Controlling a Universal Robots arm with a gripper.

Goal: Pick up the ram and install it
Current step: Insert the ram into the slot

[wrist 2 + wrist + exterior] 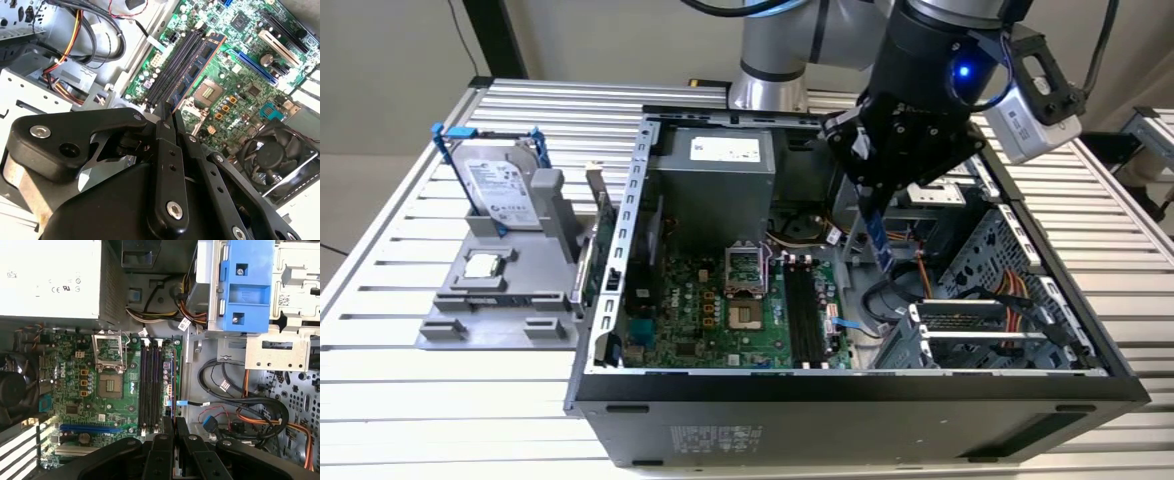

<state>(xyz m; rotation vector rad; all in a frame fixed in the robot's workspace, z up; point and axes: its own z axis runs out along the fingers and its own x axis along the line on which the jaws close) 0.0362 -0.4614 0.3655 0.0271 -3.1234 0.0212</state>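
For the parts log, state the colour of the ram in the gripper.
Dark blue with dark chips; the ram shows best in the second wrist view.

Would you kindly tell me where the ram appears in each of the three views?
Exterior view: the ram hangs from the tool, over the case toward the exterior view's right.
Second wrist view: the ram runs from the tool alongside the black slots.
First wrist view: edge-on, beside those slots.
Shared landmark: the processor socket.
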